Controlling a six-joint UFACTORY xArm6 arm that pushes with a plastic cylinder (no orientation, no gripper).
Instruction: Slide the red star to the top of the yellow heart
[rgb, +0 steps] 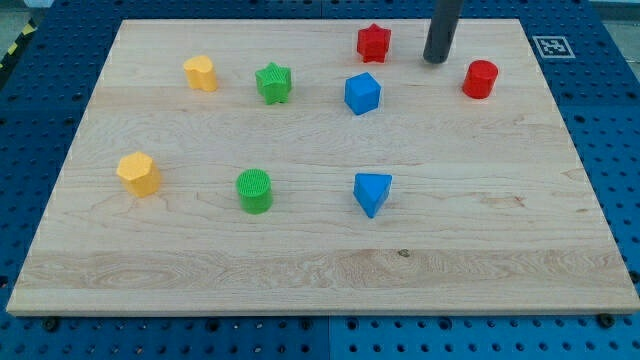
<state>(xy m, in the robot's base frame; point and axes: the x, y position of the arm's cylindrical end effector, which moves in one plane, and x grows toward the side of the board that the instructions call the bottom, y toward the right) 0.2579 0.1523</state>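
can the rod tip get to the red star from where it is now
Probably yes. My tip sits near the view's top, just to the right of the red star, with bare board between them. The red cylinder and blue cube lie off that line.

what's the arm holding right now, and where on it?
Nothing is held: the arm ends in a bare rod. My tip stands on the board between the red star and the red cylinder, touching neither.

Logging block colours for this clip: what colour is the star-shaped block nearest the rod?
Red: the red star, seen in the camera view, just left of my tip.
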